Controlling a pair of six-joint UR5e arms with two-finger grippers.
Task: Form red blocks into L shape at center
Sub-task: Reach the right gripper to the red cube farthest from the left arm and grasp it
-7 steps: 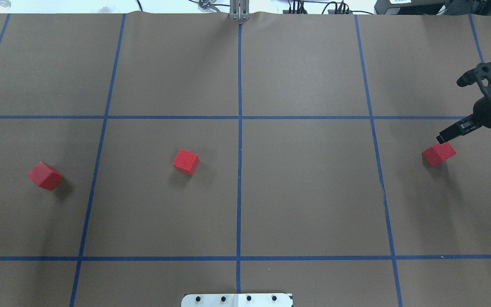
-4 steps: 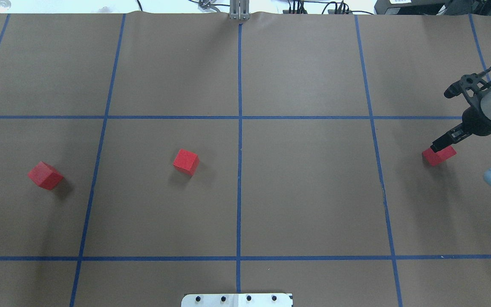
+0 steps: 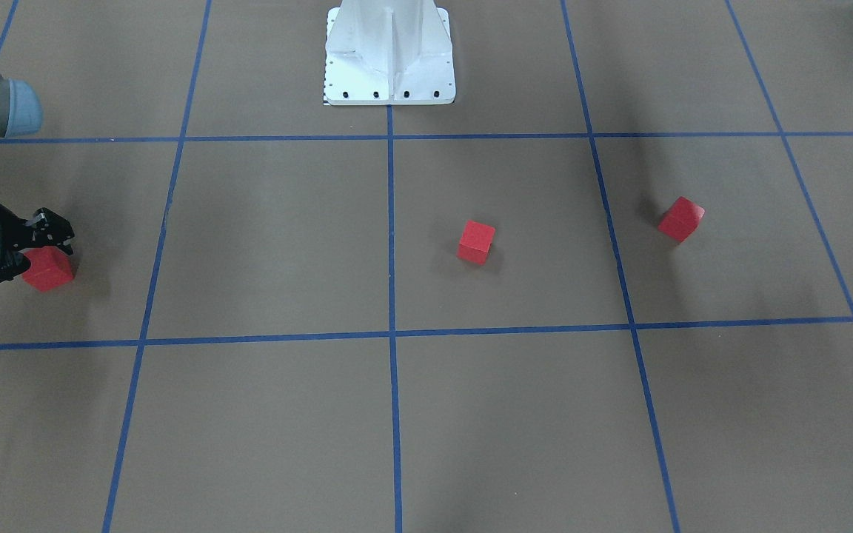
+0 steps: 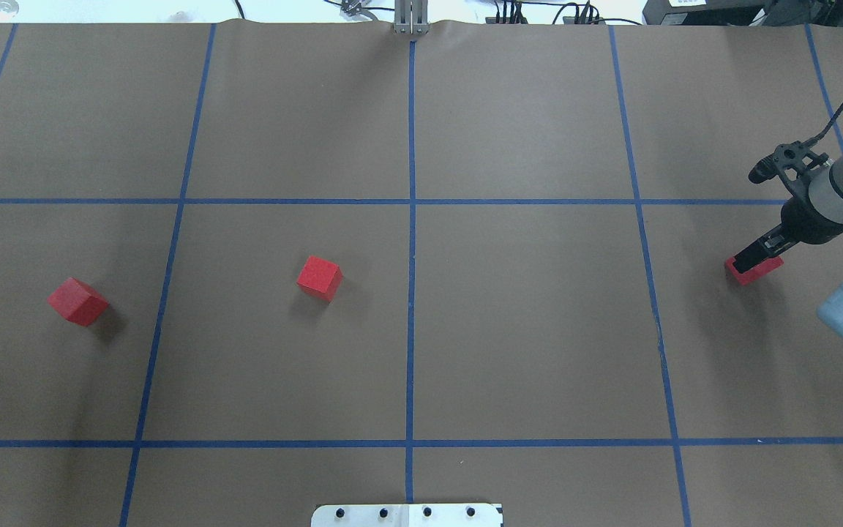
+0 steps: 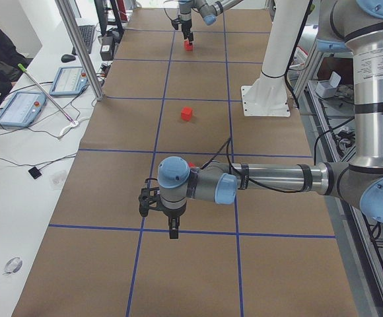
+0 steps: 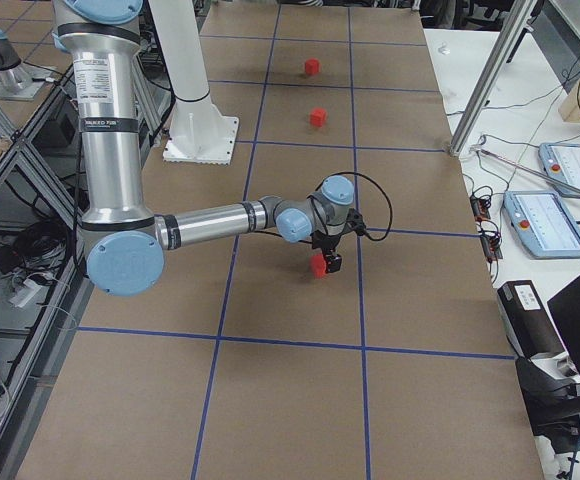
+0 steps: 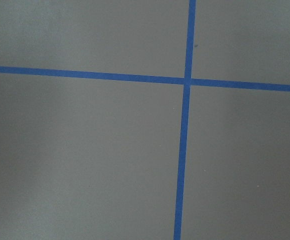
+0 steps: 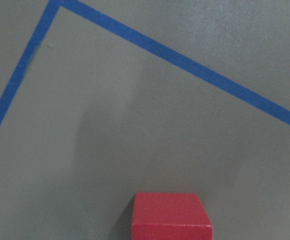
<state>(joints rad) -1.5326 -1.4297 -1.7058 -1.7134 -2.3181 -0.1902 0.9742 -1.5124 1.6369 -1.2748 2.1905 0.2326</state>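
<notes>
The right gripper [image 4: 747, 260] is sinking onto the rightmost small matte red cube [image 4: 762, 271]. A moment ago its black fingers were hanging higher and farther back, with the cube's top face showing. Now they are covering most of that face in the overhead view. Whether they are spread around the cube or pressing on it, I cannot tell. The cube is sitting where it was, well to the right of the brown matte centre of the table [image 4: 436, 307]. The middle small red cube [image 4: 319, 277] is lying unmoved just left of the thin blue tape line [image 4: 410, 344] crossing the centre, and the leftmost small red cube [image 4: 78, 301] is staying far off. The left gripper [image 5: 172, 231] is hanging over a tape crossing, and I cannot tell whether it is spread or closed.
</notes>
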